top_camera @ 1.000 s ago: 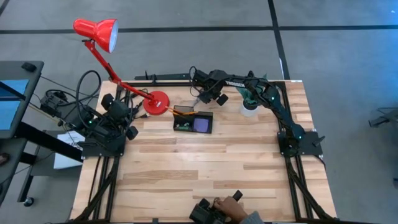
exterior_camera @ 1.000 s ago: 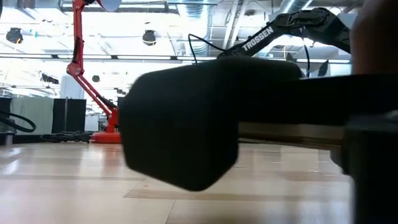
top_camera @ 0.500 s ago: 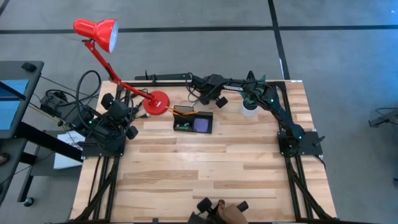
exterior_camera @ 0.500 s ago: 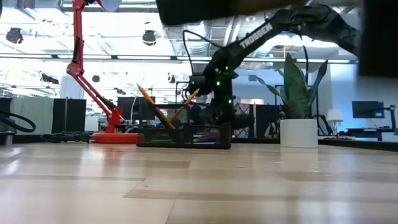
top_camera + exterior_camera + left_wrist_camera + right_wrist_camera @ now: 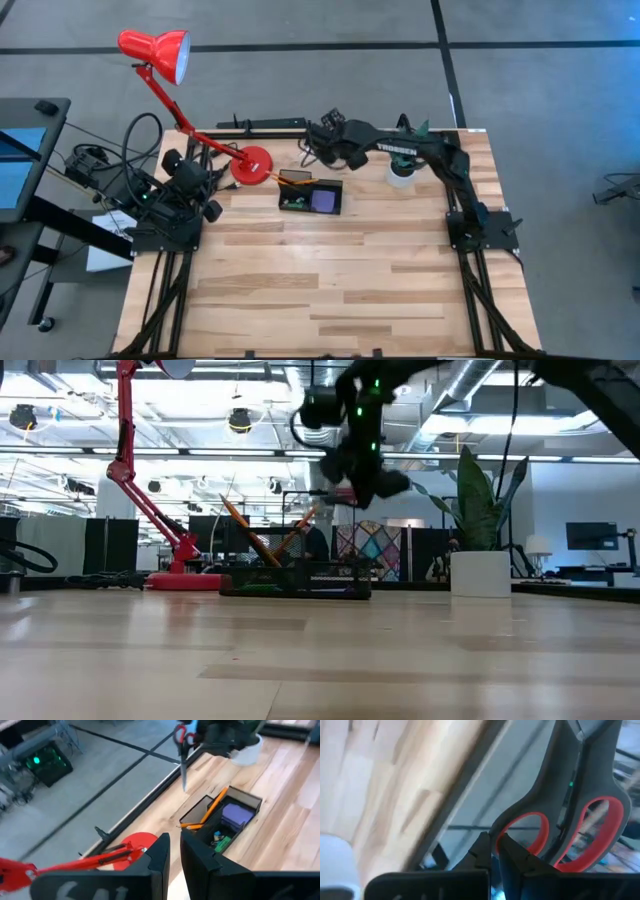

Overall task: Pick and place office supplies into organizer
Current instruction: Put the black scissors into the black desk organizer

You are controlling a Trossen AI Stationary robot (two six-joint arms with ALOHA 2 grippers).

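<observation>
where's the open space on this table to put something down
The whole near part of the table, from the organizer to the front edge between the two arm bases, is bare wood. The far edge is crowded: lamp base, organizer, white plant pot, and the right tool holding scissors above them.

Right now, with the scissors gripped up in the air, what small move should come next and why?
Probably carry the scissors toward the organizer: the right end effector is shut on their handle, blades hanging down, beyond the organizer's far side.
</observation>
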